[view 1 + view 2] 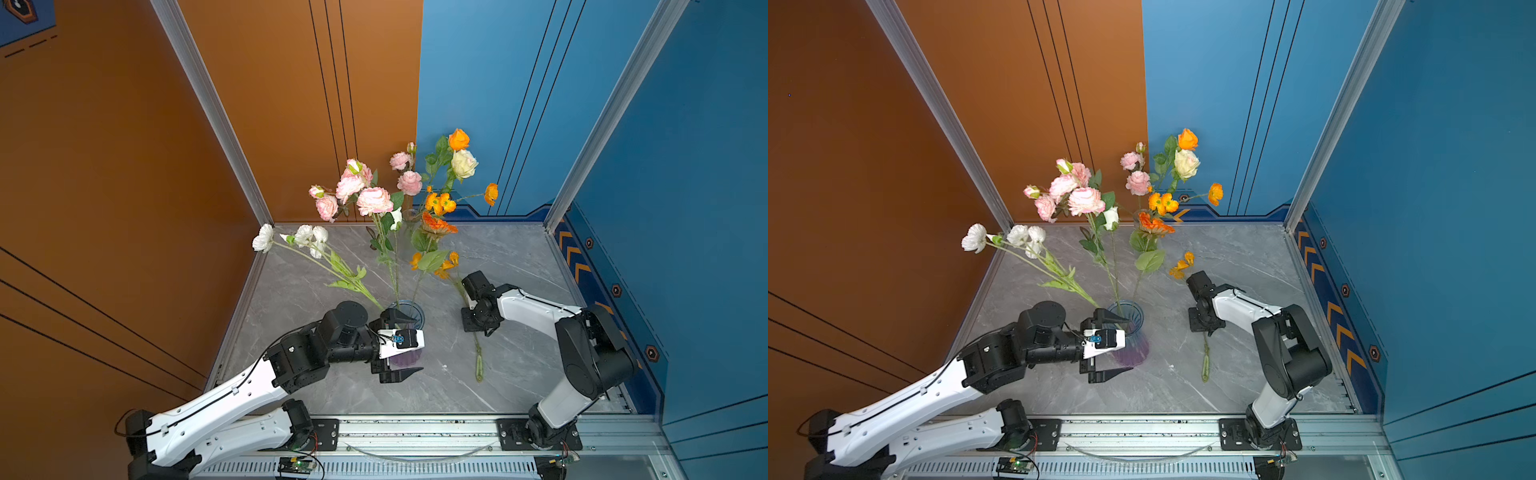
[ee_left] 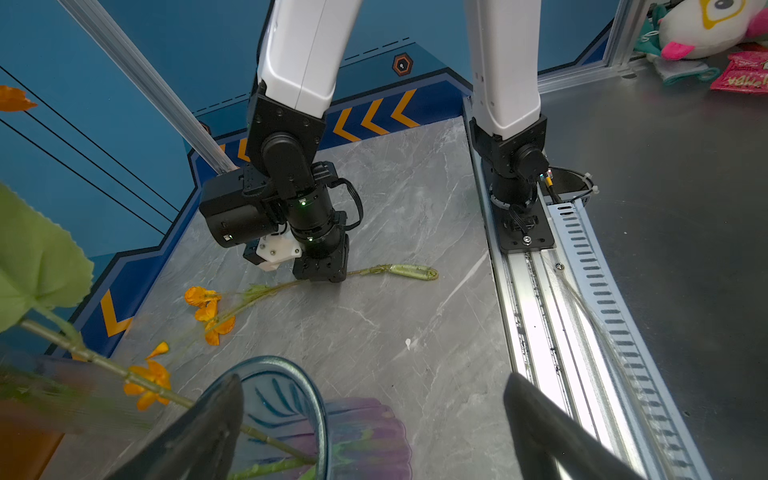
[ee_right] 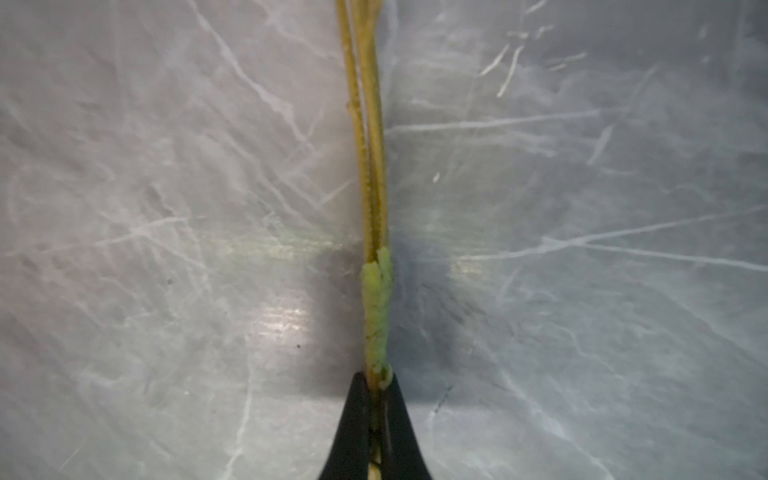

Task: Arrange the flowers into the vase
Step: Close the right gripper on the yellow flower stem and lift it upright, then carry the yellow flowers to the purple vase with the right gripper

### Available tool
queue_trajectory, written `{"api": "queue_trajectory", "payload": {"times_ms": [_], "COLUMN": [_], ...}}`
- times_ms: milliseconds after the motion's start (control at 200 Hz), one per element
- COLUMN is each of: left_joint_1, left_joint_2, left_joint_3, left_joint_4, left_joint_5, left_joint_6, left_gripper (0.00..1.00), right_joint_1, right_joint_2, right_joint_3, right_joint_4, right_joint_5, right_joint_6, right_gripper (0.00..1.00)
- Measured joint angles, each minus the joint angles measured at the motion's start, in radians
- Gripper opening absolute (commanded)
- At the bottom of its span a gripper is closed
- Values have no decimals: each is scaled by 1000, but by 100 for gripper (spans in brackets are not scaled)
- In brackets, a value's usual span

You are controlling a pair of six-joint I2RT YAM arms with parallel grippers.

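Flowers (image 1: 374, 200), one blue vase (image 1: 419, 320), one clear vase (image 1: 411, 215), one stem (image 1: 478, 365) pinched by right fingers (image 3: 353, 424), left fingers (image 1: 399, 376) spread

A grey, marble-veined surface (image 1: 519, 270) sits inside a booth framed by slanting aluminium posts (image 1: 210, 104). An orange-brown wall (image 1: 104, 166) with thin dark lines covers the left and part of the back; a blue wall (image 1: 478, 104) takes over from the middle and runs round the right side. Along the right base runs a darker blue trim with orange chevrons (image 1: 582, 270) and hexagon badges (image 1: 652, 353). An aluminium rail (image 1: 415, 432) and a slotted duct (image 1: 374, 467) edge the front. Beyond the frame, a plush toy (image 2: 706, 29) and a pink packet (image 2: 744, 72) lie on dull grey metal. Soft glare (image 3: 282, 320) glints off the stone.
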Motion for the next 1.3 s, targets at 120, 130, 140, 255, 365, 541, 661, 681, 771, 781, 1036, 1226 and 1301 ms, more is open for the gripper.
{"api": "queue_trajectory", "payload": {"times_ms": [120, 130, 140, 255, 365, 541, 661, 681, 771, 781, 1036, 1226, 1301], "left_joint_1": [1, 1, 1, 6, 14, 24, 27, 27, 27, 27, 26, 14, 7], "left_joint_2": [-1, -1, -1, -2, -9, -37, -54, -56, -64, -66, -161, -243, -262], "left_joint_3": [0, 0, 0, 0, 0, -8, -15, -16, -21, -21, -72, -132, -153], "left_joint_4": [0, 0, 0, 0, 0, 0, 0, 0, 0, 0, 3, 6, 6], "left_joint_5": [0, 0, 0, 0, 0, -1, -5, -5, -14, -17, -87, -150, -174], "left_joint_6": [0, 0, 0, 0, 0, 0, 0, 0, 0, 0, -36, -108, -133], "left_gripper": [98, 98, 98, 98, 98, 98, 98, 98, 98, 98, 98, 98, 98], "right_joint_1": [11, 10, 9, -21, -61, -98, -140, -143, -146, -146, -86, 85, 216], "right_joint_2": [-102, -113, -127, -239, -328, -505, -652, -680, -806, -824, -1145, -1116, -1067], "right_joint_3": [-24, -27, -29, -59, -105, -164, -178, -178, -183, -183, -207, -209, -208], "right_joint_4": [-16, -17, -19, -31, -35, -30, -10, -7, 4, 5, 109, 343, 438], "right_joint_5": [0, 0, 0, -9, -20, -30, -42, -41, -32, -29, 46, 40, 79], "right_joint_6": [5, 6, 10, 50, 113, 212, 265, 274, 307, 309, 340, 275, 211], "right_gripper": [0, 0, 0, 0, 0, 0, 0, 0, 0, 0, 0, 0, 0]}}
